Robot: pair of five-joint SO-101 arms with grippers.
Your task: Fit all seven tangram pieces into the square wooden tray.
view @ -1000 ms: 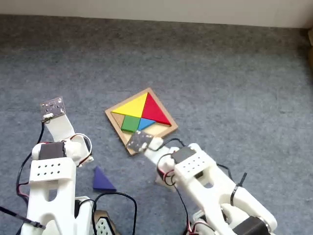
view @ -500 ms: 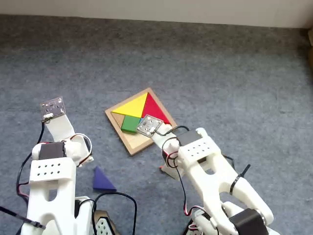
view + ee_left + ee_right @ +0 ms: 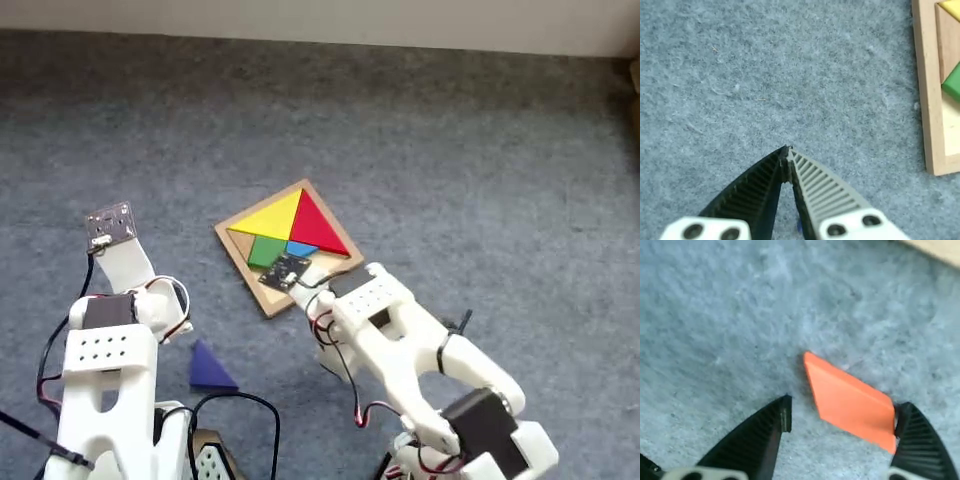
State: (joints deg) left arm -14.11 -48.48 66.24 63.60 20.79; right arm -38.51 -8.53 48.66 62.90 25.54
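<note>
The wooden tray (image 3: 243, 268) sits on the grey carpet (image 3: 450, 150), turned corner-on to the arms. Inside it lie a yellow triangle (image 3: 270, 218), a red triangle (image 3: 318, 228), a green piece (image 3: 264, 252) and a small light-blue piece (image 3: 301, 247), with bare wood along the near side. The right gripper (image 3: 844, 404) is low over the carpet close to the tray, jaws spread wide either side of an orange piece (image 3: 850, 402) that lies flat (nearer one finger than the other; whether they touch is unclear). A dark blue triangle (image 3: 208, 368) lies on the carpet between the two arms. The left gripper (image 3: 787, 152) has its jaws pressed together on nothing, above carpet beside the tray.
</note>
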